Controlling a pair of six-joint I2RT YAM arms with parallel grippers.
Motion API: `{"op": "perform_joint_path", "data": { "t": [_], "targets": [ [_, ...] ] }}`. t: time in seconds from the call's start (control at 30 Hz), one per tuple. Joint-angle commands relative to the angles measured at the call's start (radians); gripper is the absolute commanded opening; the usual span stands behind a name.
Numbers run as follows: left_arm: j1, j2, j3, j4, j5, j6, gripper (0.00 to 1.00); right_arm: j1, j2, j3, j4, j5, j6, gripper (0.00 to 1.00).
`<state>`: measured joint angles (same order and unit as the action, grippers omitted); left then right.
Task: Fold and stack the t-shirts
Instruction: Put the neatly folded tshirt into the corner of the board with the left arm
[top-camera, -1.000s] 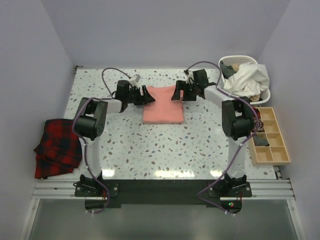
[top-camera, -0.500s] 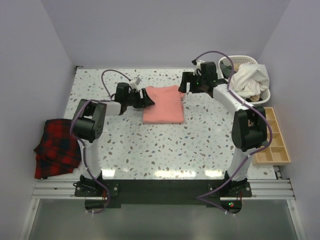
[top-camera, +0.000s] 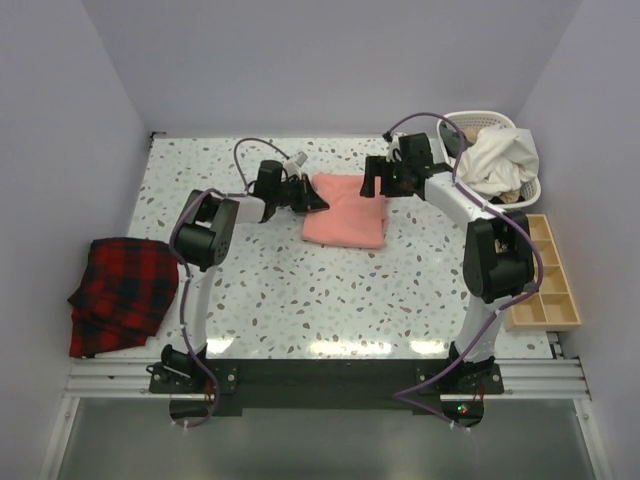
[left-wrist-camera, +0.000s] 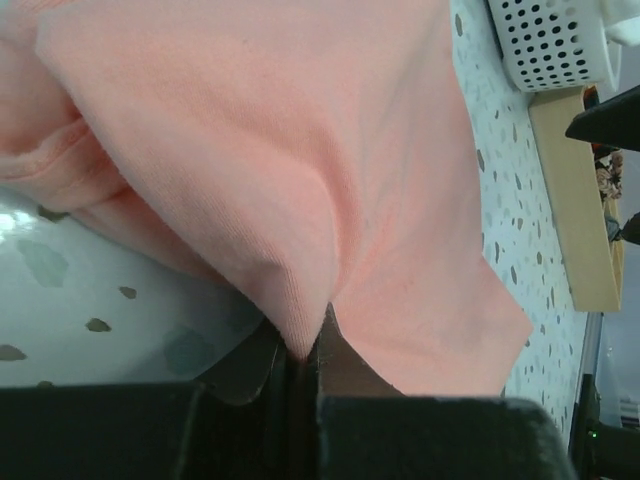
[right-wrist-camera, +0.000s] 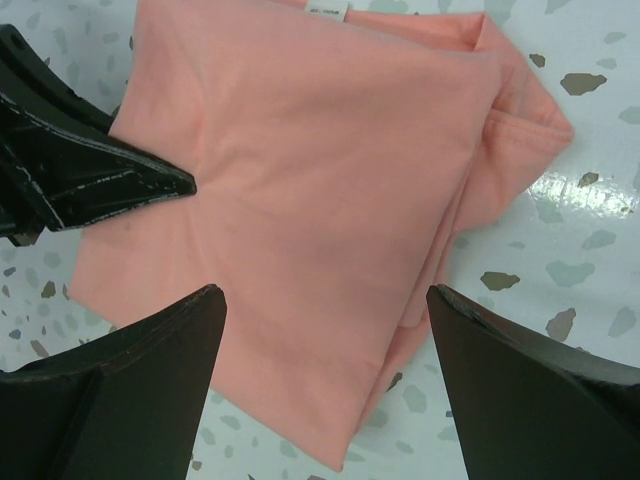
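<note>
A folded salmon-pink t-shirt (top-camera: 348, 211) lies at the back middle of the speckled table (top-camera: 300, 290). My left gripper (top-camera: 316, 199) is at its left edge, shut on a pinch of the pink cloth; in the left wrist view the t-shirt (left-wrist-camera: 300, 170) rises in a peak between my closed jaws (left-wrist-camera: 300, 345). My right gripper (top-camera: 376, 184) hovers open above the t-shirt's far right corner. In the right wrist view the t-shirt (right-wrist-camera: 310, 200) lies below the wide-apart fingertips (right-wrist-camera: 325, 295), and the left gripper's finger (right-wrist-camera: 90, 180) shows at the left.
A white laundry basket (top-camera: 525, 190) with crumpled pale clothes stands at the back right. A wooden compartment tray (top-camera: 545, 275) lies along the right edge. A red-and-black plaid cloth (top-camera: 122, 293) sits folded at the left edge.
My left gripper has shut on the t-shirt's left edge and moved right, dragging the t-shirt right with it. My right gripper rose off the cloth and stays open.
</note>
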<state>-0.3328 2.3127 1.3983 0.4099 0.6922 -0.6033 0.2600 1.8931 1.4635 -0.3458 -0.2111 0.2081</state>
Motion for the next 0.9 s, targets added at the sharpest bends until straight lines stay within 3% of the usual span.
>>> {"op": "perform_joint_path", "data": {
  "t": [0.0,0.13,0.33,0.53,0.73,0.87],
  "targets": [
    [0.084,0.01,0.141,-0.181,-0.017,0.084,0.0,-0.002,-0.049,0.0,-0.007,0.022,-0.022,0.86],
    [0.182,0.01,0.383,-0.571,-0.12,0.267,0.0,-0.002,-0.052,-0.009,-0.007,0.026,-0.026,0.86],
    [0.369,0.063,0.643,-0.87,-0.224,0.439,0.0,-0.004,-0.031,0.0,-0.01,0.007,-0.027,0.86],
    [0.535,0.122,0.769,-0.968,-0.308,0.549,0.0,-0.002,-0.009,0.015,-0.015,-0.011,-0.027,0.86],
    [0.595,0.246,0.967,-1.031,-0.393,0.628,0.0,-0.004,0.017,0.029,-0.018,-0.031,-0.026,0.86],
    [0.624,0.269,0.978,-0.981,-0.44,0.639,0.0,-0.004,0.052,0.034,-0.013,-0.048,-0.019,0.86]
  ]
}}
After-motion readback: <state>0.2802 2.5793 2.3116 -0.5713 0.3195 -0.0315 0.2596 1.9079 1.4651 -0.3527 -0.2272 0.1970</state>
